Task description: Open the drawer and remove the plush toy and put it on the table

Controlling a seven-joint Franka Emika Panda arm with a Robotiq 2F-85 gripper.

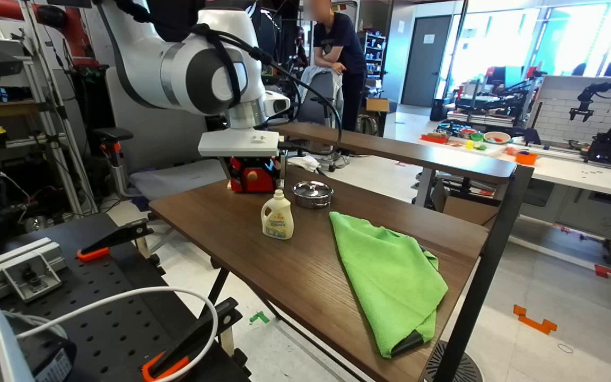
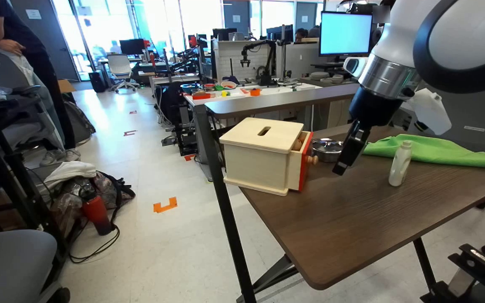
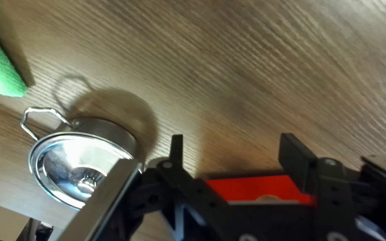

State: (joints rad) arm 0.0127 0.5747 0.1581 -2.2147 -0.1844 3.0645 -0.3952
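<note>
The drawer has a red front with a round wooden knob. It stands partly pulled out of a pale wooden box at the end of the brown table. A small brownish thing shows in the drawer's gap; I cannot tell if it is the plush toy. My gripper is in front of the drawer and knob, apart from them, tilted downward. In the wrist view the gripper is open with nothing between its fingers. The red front shows behind them.
A lidded steel pot stands close beside the gripper. A cream bottle stands nearer the table's long edge. A green cloth lies toward the far end. A raised shelf runs along one side of the table.
</note>
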